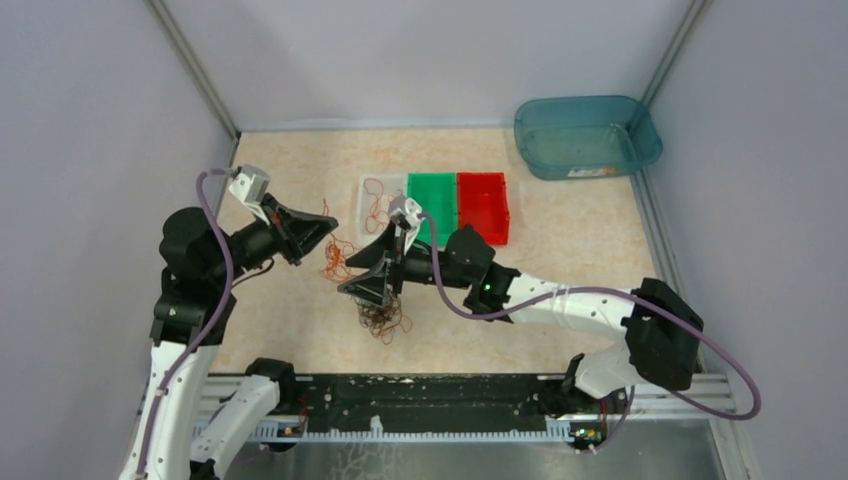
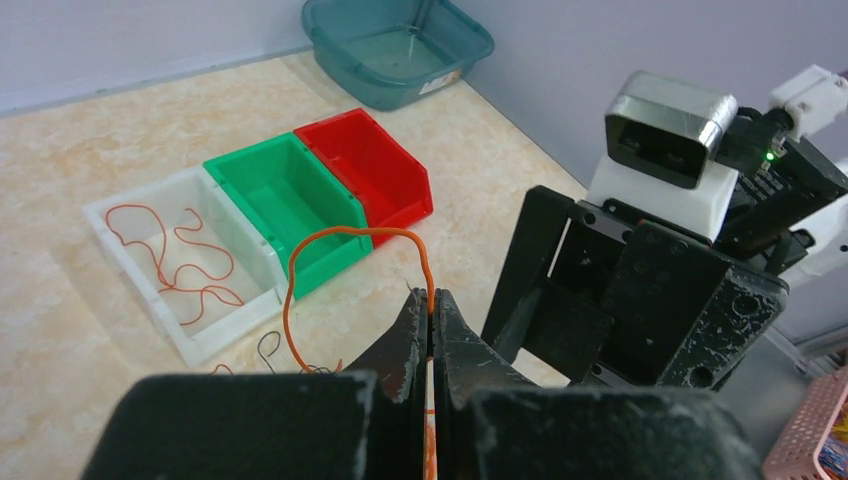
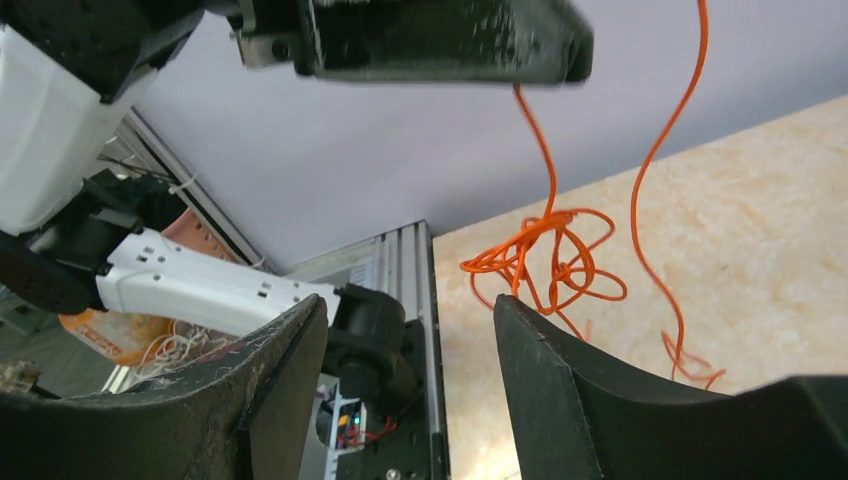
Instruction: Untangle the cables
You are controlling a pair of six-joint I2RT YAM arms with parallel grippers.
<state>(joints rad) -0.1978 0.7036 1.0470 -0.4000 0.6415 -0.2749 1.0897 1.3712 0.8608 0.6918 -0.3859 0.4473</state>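
Table (image 1: 580, 250), white bin (image 2: 100, 215) already holds loose orange cable (image 2: 175, 265); dark-and-orange clump (image 1: 383, 320) on table below right gripper (image 3: 408, 305), jaws apart, empty; left gripper (image 2: 432, 312) clenched on raised orange strand (image 2: 300, 270), snarl dangling; most untangling left

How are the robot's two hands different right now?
The left hand is squeezed shut on an orange cable; the right hand is open and holds nothing. The left hand hangs above an orange tangle; the right hand is by a darker tangle. Both are black with two fingers.
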